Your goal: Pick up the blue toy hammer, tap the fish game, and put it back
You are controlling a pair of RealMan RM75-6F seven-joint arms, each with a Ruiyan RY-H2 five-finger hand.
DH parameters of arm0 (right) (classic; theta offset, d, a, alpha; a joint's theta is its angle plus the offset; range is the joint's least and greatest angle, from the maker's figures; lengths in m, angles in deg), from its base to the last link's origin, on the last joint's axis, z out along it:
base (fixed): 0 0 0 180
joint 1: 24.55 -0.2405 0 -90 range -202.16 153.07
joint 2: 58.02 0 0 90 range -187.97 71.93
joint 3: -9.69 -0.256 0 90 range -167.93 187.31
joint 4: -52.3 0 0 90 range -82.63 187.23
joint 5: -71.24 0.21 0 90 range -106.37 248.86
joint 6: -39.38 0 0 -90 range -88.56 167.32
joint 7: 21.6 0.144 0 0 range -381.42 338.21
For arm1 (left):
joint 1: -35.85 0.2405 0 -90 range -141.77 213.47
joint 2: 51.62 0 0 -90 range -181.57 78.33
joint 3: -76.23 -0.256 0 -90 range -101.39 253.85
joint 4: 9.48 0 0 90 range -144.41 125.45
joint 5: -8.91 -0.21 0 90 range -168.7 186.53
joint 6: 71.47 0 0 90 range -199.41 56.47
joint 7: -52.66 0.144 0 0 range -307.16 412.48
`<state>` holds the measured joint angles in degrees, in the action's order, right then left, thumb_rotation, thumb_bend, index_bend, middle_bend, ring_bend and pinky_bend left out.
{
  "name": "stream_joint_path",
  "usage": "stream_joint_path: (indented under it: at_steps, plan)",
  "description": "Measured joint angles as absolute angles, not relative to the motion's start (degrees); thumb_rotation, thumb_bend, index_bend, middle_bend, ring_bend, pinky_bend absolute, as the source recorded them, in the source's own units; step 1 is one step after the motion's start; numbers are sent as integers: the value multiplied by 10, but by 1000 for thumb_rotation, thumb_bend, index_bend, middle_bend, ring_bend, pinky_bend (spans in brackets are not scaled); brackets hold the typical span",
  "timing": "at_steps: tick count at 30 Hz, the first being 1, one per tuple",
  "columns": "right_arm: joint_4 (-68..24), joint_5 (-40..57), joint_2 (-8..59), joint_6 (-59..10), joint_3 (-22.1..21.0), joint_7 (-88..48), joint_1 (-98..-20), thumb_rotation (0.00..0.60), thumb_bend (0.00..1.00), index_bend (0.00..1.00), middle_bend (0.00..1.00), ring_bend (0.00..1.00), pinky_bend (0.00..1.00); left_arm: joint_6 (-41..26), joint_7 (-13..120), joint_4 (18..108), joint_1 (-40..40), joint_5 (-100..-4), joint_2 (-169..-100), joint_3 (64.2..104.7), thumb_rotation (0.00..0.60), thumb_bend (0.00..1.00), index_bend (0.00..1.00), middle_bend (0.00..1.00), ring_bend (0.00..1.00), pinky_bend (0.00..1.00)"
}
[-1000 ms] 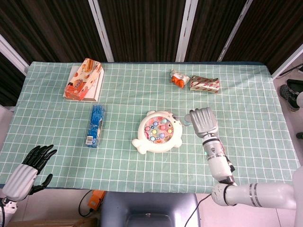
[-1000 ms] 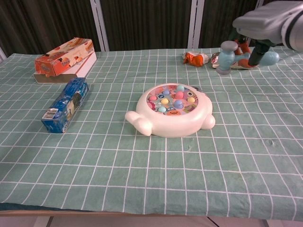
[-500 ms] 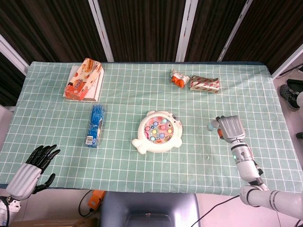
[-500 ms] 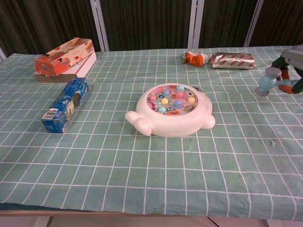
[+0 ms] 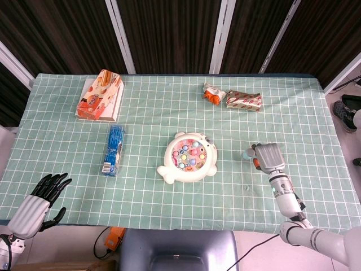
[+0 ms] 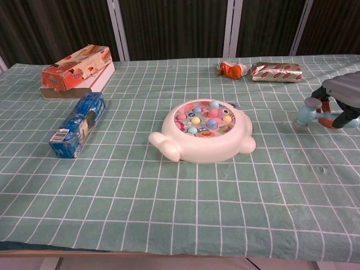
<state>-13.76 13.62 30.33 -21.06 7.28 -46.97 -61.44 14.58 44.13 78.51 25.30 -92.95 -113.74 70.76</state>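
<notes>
Right hand [image 5: 269, 157] low over the worktop [image 5: 169, 101], fingers [image 6: 318, 105] wrapped round the blue toy hammer [image 6: 306, 113], fish game [image 5: 188, 157] well apart, left hand [image 5: 40, 199] above the table's front left edge, fingers spread wide, holding nothing

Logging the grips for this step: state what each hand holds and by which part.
The right hand holds the toy hammer by its orange handle, with the blue head sticking out toward the fish game. The left hand holds nothing, its fingers apart.
</notes>
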Motion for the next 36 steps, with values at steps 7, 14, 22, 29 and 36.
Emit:
stream_joint_path:
  at_steps: [7, 14, 22, 29, 36]
  plan:
    - [-125, 134, 311, -187, 60, -467, -611, 600, 590, 792, 637, 740, 749, 144, 443, 786, 252, -930, -1137, 707, 600, 442, 0, 0, 0, 30]
    - [-114, 129, 318, -182, 51, -470, -606, 600, 572, 762, 637, 739, 749, 144, 442, 786, 252, -930, -1137, 707, 600, 442, 0, 0, 0, 31]
    - [-106, 130, 321, -171, 42, -474, -601, 600, 560, 733, 625, 732, 744, 145, 442, 786, 253, -932, -1136, 706, 600, 442, 0, 0, 0, 30]
    - [-100, 131, 323, -165, 35, -481, -597, 600, 544, 655, 567, 716, 738, 145, 442, 786, 252, -932, -1136, 706, 600, 442, 0, 0, 0, 30]
    - [-97, 137, 323, -156, 29, -491, -595, 600, 518, 591, 532, 706, 735, 144, 442, 786, 252, -931, -1136, 705, 600, 442, 0, 0, 0, 30]
